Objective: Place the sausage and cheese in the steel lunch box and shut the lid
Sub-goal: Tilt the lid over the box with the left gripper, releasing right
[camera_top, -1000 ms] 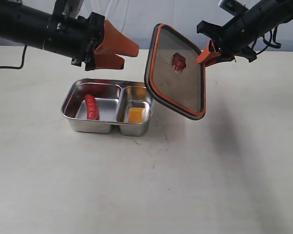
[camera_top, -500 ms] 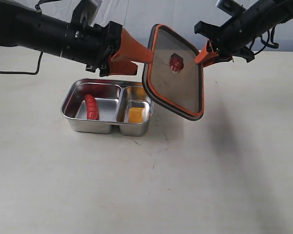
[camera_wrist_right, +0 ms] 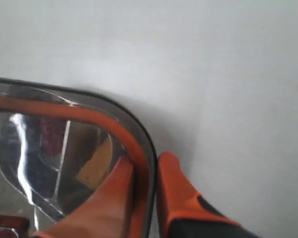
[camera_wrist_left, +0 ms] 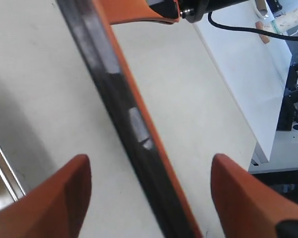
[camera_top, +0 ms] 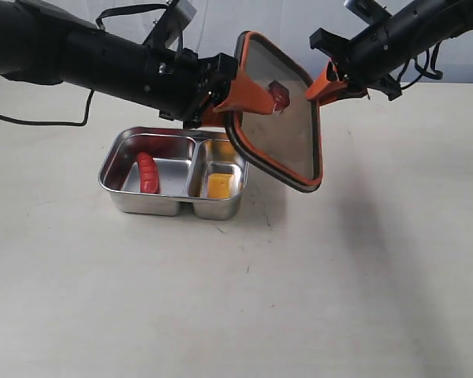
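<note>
At the left of the tabletop (camera_top: 299,299), the steel lunch box (camera_top: 146,206) is sitting open with its long axis running left to right. The sausage (camera_top: 147,172) is lying in its larger left compartment and the cheese (camera_top: 218,185) in the smaller right one, so only the closing looks to be outstanding. Above the box, the left arm (camera_top: 102,55) is spanning in from the left. Its jaws are standing wide apart and holding nothing. In the left wrist view the two orange fingers (camera_wrist_left: 64,198) are straddling the rim of the lid (camera_wrist_left: 114,94), which is passing between them and appears to be touching neither. The lid (camera_top: 280,134) is hanging in the air, steeply tilted. Its long axis is sloping down to the right, its lower end is hovering beyond the cheese compartment's right side, and its red valve (camera_top: 280,94) is showing through the dark panel. Further right, the right arm (camera_top: 402,31) is carrying the lid. Its jaws are nearly closed and pinching the rim by a rounded corner, one finger (camera_wrist_right: 179,193) on each face. The lid is therefore lying up and to the right of the box and far from level. It probably needs flattening and shifting left before lowering, with the left jaws best placed to clamp the near edge.
</note>
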{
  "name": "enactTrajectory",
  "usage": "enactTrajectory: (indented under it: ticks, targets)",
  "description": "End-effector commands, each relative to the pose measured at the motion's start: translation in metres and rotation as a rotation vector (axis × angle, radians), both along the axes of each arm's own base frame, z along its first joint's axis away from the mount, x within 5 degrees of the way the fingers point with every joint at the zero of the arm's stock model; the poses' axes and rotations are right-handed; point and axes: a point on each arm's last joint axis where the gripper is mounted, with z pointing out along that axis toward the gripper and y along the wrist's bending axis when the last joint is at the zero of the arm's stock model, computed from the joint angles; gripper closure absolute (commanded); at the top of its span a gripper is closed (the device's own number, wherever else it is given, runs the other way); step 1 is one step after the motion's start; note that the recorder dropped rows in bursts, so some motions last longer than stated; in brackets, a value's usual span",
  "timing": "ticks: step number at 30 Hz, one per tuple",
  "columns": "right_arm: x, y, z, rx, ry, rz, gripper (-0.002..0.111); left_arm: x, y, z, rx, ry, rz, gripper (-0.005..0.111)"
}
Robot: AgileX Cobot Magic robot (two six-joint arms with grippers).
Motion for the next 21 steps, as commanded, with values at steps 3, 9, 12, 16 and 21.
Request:
enactTrajectory:
  ticks: [3, 9, 12, 16, 21]
  targets:
    - [-0.006, 0.011, 0.011, 0.049, -0.025, 0.049, 0.109, -0.001, -0.002, 0.0, 0.007, 0.014, 0.009, 0.081]
    - [-0.009, 0.015, 0.011, 0.047, -0.011, 0.073, 0.109, -0.001, -0.001, -0.001, 0.014, 0.001, 0.003, 0.106]
    - [-0.009, 0.015, 0.011, 0.047, -0.011, 0.073, 0.109, -0.001, -0.001, -0.001, 0.017, -0.013, -0.004, 0.106]
    - [-0.012, 0.015, 0.011, 0.042, -0.018, 0.116, 0.103, -0.001, -0.001, -0.001, 0.021, -0.018, -0.006, 0.106]
    - [-0.014, 0.014, 0.01, 0.039, -0.005, 0.151, 0.059, -0.001, 0.0, -0.003, 0.045, -0.029, -0.021, 0.106]
